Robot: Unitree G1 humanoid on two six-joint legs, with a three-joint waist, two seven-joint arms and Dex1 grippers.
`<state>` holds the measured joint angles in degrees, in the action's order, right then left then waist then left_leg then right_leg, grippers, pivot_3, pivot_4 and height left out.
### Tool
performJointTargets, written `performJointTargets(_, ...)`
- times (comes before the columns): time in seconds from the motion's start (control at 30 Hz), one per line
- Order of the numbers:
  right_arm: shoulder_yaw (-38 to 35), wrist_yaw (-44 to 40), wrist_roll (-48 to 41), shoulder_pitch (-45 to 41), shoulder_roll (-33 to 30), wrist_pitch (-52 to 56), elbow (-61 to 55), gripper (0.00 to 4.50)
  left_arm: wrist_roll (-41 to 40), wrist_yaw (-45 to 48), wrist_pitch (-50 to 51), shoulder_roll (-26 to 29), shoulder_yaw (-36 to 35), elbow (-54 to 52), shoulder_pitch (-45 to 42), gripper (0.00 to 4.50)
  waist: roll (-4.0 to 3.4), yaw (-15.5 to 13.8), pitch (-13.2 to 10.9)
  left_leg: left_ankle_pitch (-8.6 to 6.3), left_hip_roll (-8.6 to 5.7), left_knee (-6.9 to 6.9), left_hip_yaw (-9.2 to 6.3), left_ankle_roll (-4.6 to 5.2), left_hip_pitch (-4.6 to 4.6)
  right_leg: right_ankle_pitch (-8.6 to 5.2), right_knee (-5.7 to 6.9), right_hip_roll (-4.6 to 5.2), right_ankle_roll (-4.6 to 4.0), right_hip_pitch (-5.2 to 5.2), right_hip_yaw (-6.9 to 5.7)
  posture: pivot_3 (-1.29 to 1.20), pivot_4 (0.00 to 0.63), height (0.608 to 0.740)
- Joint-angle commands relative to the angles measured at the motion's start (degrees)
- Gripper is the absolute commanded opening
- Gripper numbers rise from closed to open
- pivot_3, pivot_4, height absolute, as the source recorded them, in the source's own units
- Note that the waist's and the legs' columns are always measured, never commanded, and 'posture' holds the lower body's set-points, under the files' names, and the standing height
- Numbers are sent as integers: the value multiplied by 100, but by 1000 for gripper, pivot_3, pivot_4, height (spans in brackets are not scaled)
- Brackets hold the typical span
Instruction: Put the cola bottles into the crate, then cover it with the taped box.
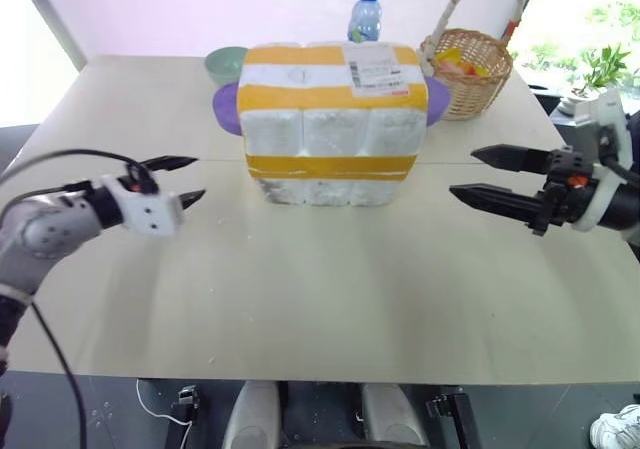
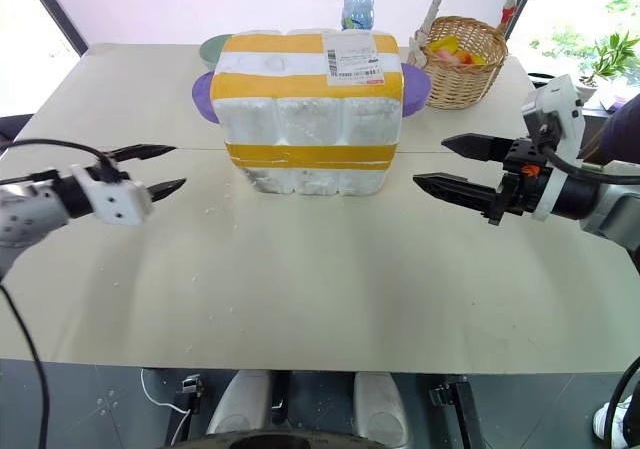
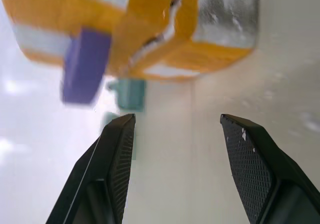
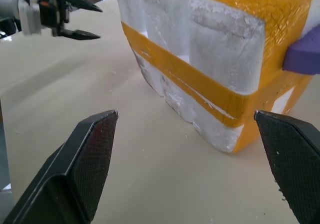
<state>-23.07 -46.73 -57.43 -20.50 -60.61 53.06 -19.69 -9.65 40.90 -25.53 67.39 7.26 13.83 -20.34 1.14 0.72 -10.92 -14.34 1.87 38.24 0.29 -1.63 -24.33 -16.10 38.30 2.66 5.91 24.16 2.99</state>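
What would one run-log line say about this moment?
taped box: covering crate, on table | left gripper: fingers open, empty, beside box | right gripper: fingers open, empty, beside box

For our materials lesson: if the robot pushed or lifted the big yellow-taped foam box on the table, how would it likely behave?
The taped box looks like white foam, so it is probably light for its bulk and may slide easily on the smooth table. Its broad, flat-sitting shape suggests it would not tip readily. White crumbs lying beside it hint the foam is brittle and could chip under pinching fingers.

the taped box [image 1: 330,119] sits mid-table [image 1: 320,299], covering the crate [image 1: 325,184]; basket [image 1: 468,69] right-behind, water bottle [image 1: 365,14] behind.
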Motion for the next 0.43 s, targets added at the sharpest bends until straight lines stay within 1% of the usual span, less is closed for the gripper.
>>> performJointTargets(0.03,50,-130,229,-118,-10,-232,92,4500,-2694,1743,2839,432,-920,-836,326,2816,0,15,0,0,1,0,0,0,0,0,-1,-1,0,0,0,0,150,740)
performJointTargets(0.1,130,-163,338,-200,12,-301,160,4500,-3867,2291,4359,594,-1437,-944,211,2816,-1,11,-1,0,0,0,-1,0,0,-1,-3,-3,0,0,-1,0,150,740)
performJointTargets(0.17,155,-183,380,-253,40,-326,196,4500,-4443,2652,5204,658,-1857,-962,100,2816,-2,19,-1,0,-2,0,-4,0,0,-1,-5,-9,0,0,-1,0,150,740)
performJointTargets(0.23,167,-182,391,-313,85,-328,246,4500,-4863,3017,6041,886,-2207,-776,-175,2816,0,35,-2,0,-3,0,-5,0,0,-1,-4,-11,0,0,-1,0,150,740)
performJointTargets(0.3,214,-195,447,-357,133,-349,307,4500,-4871,3249,6407,997,-2391,-695,-279,2816,0,53,-3,0,-3,-1,-6,0,-1,-2,-5,-16,0,2,-1,0,150,740)
performJointTargets(0.43,304,-226,567,-425,213,-400,437,4500,-4332,3220,6361,912,-2404,-718,-325,2816,-15,55,3,0,-3,-7,-1,0,10,-3,-4,-16,-1,0,2,0,150,740)
